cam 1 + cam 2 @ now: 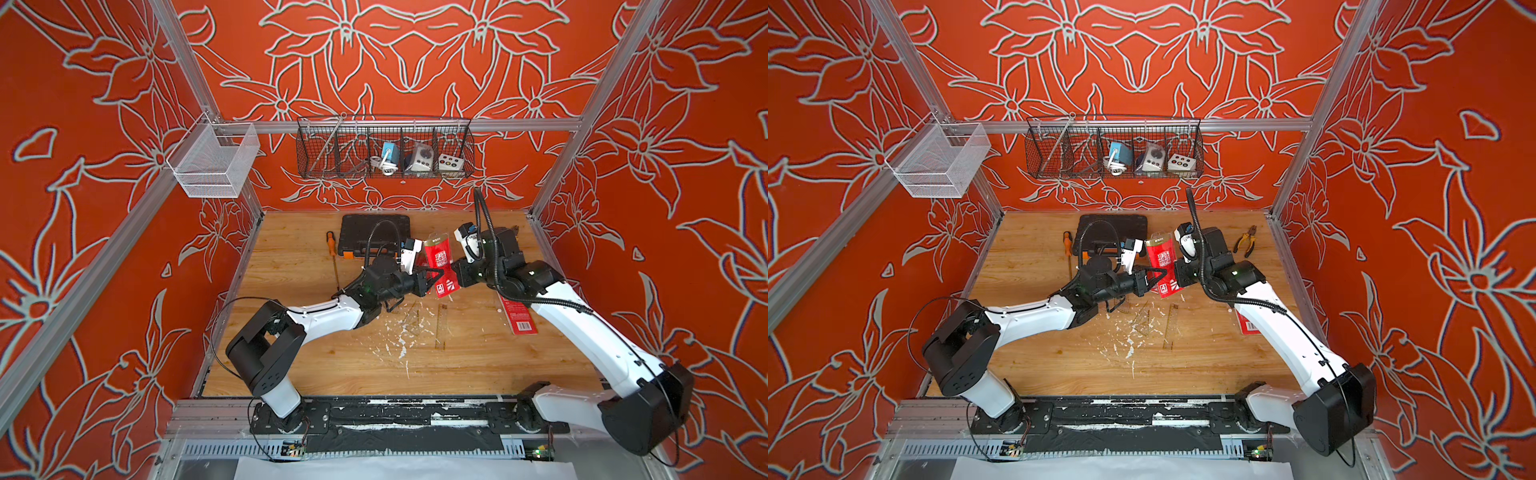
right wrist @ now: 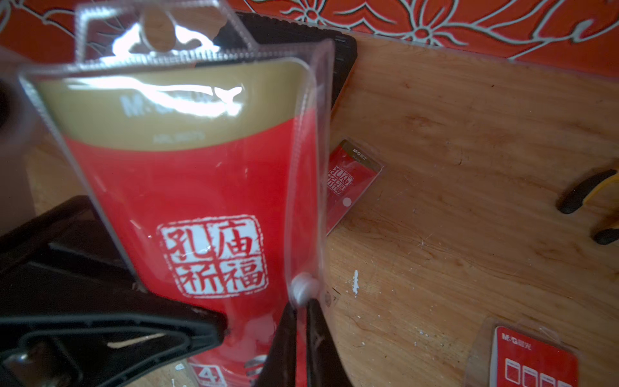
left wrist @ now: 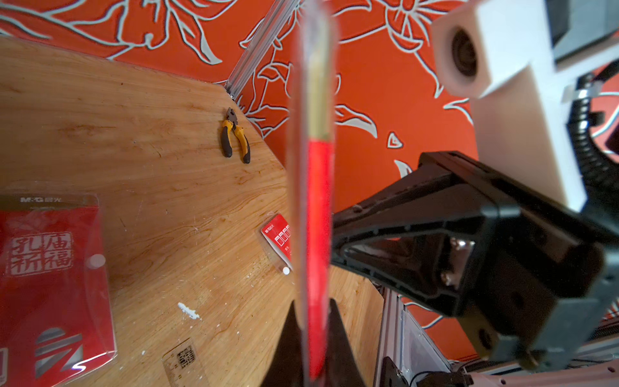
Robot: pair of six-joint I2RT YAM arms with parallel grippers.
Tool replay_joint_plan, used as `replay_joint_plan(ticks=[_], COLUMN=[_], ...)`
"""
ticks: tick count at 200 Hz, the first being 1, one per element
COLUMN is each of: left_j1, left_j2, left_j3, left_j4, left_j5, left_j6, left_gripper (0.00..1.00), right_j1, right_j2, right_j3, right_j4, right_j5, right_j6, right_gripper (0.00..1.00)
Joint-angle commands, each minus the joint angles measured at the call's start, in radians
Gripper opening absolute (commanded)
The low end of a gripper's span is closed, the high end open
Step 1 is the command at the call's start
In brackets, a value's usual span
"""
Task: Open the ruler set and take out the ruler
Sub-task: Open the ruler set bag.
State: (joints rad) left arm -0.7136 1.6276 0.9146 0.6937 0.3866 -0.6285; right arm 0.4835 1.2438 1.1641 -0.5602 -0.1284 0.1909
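Held ruler set pouch: gold band reads "M&G", white seal "孔庙祈福", a "4" below. Red card near the desk's right edge: "M&G".

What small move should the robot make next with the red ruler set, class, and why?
Probably draw the right gripper outward to pop the white snap. Both grippers are shut on the raised ruler set: the left gripper steadies it, the right pinches its clear flap beside the snap, which looks fastened.
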Motion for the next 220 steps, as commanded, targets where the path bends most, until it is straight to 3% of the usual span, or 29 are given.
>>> replay_joint_plan(ticks=[1,41,115,176,220], left_j1=[-0.01,-0.011,-0.011,-0.01,-0.009], left_j2=[-0.043,-0.047,-0.064,-0.067,-0.065], left_j3=[0.015,0.006,-0.018,-0.025,-0.023], left_j4=[0.056,0.055,0.037,0.03,0.013], left_j5=[0.043,0.045,0.035,0.037,0.026], left_j6=[0.01,0.012,0.024,0.03,0.042], left_gripper=[0.0,0.0,0.0,0.0,0.0], right_j1=[-0.013,-0.012,-0.013,-0.013,-0.013], right_j2=[-0.014,-0.035,-0.046,-0.056,-0.08], right_j3=[-0.005,-0.014,-0.017,-0.021,-0.016], right_j4=[0.032,0.032,-0.014,-0.012,-0.004], right_j5=[0.114,0.143,0.337,0.395,0.276], right_j6=[0.002,0.003,0.029,0.026,-0.027], right_gripper=[0.0,0.0,0.0,0.0,0.0])
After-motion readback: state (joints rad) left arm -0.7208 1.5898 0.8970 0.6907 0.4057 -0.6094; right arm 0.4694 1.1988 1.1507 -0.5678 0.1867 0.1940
